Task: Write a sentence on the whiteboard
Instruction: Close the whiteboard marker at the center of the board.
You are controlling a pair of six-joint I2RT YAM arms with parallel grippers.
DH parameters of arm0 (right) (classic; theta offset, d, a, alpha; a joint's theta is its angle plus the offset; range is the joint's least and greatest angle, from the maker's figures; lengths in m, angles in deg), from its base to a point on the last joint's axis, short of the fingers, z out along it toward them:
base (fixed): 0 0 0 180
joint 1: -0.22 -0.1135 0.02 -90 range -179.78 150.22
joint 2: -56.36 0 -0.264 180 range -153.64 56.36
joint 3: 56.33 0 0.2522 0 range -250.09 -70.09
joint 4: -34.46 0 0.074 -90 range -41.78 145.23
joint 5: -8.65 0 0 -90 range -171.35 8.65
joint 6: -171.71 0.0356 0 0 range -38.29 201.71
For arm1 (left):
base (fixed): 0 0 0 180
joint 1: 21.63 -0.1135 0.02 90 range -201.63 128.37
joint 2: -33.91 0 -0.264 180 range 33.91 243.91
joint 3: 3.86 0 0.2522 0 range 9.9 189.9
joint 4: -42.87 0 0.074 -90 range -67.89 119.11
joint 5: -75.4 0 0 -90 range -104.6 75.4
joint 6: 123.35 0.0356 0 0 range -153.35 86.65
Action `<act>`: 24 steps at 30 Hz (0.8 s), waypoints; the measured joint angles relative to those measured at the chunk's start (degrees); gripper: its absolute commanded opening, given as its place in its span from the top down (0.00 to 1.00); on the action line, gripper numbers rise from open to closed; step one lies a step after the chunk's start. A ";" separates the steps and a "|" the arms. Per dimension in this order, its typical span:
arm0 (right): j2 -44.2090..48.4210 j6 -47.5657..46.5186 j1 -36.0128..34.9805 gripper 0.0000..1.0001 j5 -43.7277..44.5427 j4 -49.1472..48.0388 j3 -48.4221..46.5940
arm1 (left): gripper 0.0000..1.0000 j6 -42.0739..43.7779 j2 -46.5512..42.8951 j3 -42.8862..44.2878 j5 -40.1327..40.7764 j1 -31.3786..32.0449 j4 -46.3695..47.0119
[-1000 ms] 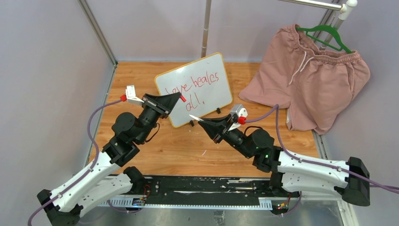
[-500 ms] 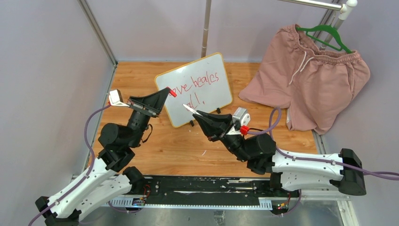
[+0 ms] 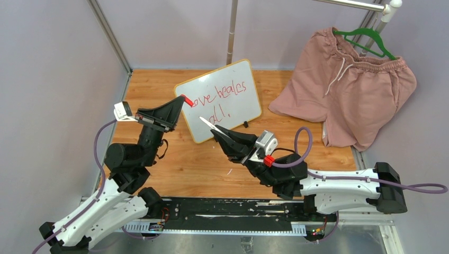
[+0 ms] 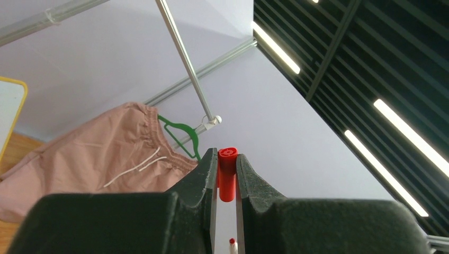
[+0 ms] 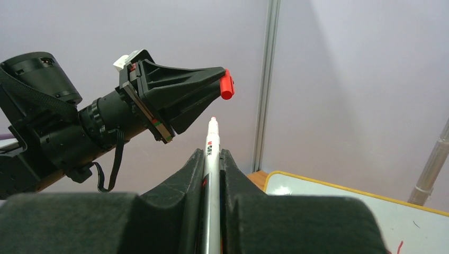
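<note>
**Over the table's middle: cap in one gripper, pen in the other, board behind**

On the wooden table [image 3: 201,164], at 12 o'clock from the arm bases: whiteboard [image 3: 241,106], yellow-framed, propped on two small black feet and skewed a little, top edge rising toward 1 o'clock. Carries the sentence [image 3: 230,91] in red cursive on two lines. Reads roughly "ove heales" above "all!", with the first letter hidden behind the left arm's tip in the top view.

At 9 o'clock of the board: left gripper [image 3: 179,103], raised off the table and aimed toward 2 o'clock. Pinches a short red cap [image 4: 227,169] between fingers pressed close on it, with the cap's end poking out past the tips.

At 6 o'clock of the board: right gripper [image 3: 218,132], aimed toward 10 o'clock. Clamps a slim white pen [image 5: 212,140] lengthwise between narrow-set fingers, its free end jutting toward the cap. Cap and pen end near each other but apart, not touching.

At 3 o'clock of the board: pink shorts [image 3: 349,84], hung from a green hanger [image 3: 365,37].
</note>
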 measured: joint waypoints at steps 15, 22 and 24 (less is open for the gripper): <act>-2.78 0.28 0.00 1.00 -1.73 -3.65 -2.19 | 1.00 -0.48 -0.37 0.00 -2.23 0.00 0.63; -3.80 0.26 0.00 1.00 -1.68 -3.87 -2.29 | 1.00 -1.09 -0.57 0.00 -3.08 0.00 1.09; -3.96 0.26 0.00 1.00 -1.68 -4.24 -2.29 | 1.00 -1.31 -0.59 0.00 -3.28 0.00 1.18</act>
